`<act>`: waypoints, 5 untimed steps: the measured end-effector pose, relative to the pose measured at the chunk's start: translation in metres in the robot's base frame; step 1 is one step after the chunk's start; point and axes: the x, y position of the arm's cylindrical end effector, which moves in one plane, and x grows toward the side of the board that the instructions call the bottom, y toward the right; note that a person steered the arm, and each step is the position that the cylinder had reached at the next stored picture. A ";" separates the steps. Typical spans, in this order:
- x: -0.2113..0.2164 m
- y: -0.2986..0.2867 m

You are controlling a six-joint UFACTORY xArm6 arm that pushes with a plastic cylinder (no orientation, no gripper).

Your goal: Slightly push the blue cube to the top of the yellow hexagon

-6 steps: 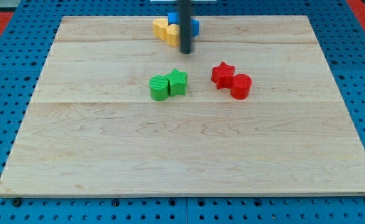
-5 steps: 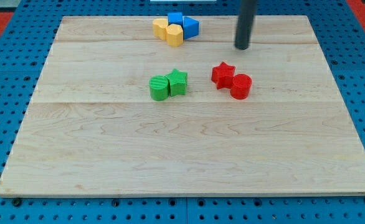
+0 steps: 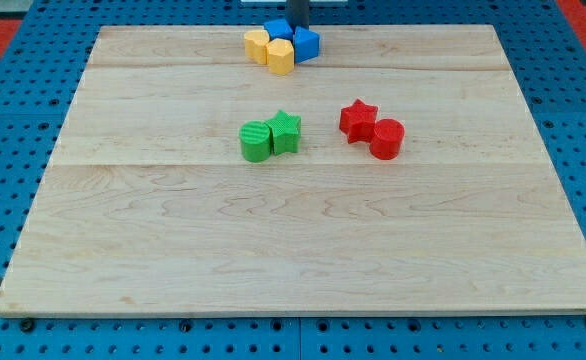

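A blue triangle (image 3: 306,45) sits at the view's top edge of the wooden board (image 3: 293,240), touching the right side of a yellow hexagon (image 3: 281,56). A second blue block (image 3: 275,29) lies just above the hexagon. Another yellow block (image 3: 257,44) touches the hexagon's left side. My dark rod comes down from the view's top. My tip (image 3: 298,31) stands between the two blue blocks, right at the top-left edge of the blue triangle.
A green cylinder (image 3: 255,142) and a green star (image 3: 286,131) touch each other mid-board. A red star (image 3: 357,119) and a red cylinder (image 3: 386,139) touch each other to their right. Blue pegboard (image 3: 13,120) surrounds the board.
My tip swung from in front of the blue-yellow cluster out to its right, then back up-left to the cluster's top edge. The blocks have barely shifted.
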 end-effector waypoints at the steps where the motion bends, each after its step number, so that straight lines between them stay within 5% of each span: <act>1: 0.000 -0.001; 4: 0.000 0.008; 5: 0.004 0.097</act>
